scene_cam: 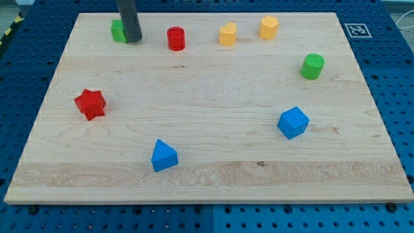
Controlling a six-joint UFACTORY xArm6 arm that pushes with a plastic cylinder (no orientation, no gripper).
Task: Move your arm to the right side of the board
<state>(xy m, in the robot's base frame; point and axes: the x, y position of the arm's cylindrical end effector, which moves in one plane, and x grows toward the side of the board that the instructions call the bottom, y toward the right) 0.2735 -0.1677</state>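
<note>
My tip [132, 40] rests on the wooden board [207, 162] near the view's top left. It touches the right side of a green block [118, 31] that it partly hides. A red cylinder [176, 38] stands just to the tip's right. Two yellow blocks [228, 33] [269, 28] lie further right along the top. A green cylinder [312, 66] stands at the upper right. A blue block [293, 122] lies at the right middle. A blue triangular block [163, 155] lies at the lower middle. A red star-shaped block [90, 103] lies at the left.
The board lies on a blue perforated table [394, 77]. A black-and-white marker tag [358, 30] sits beyond the board's top right corner.
</note>
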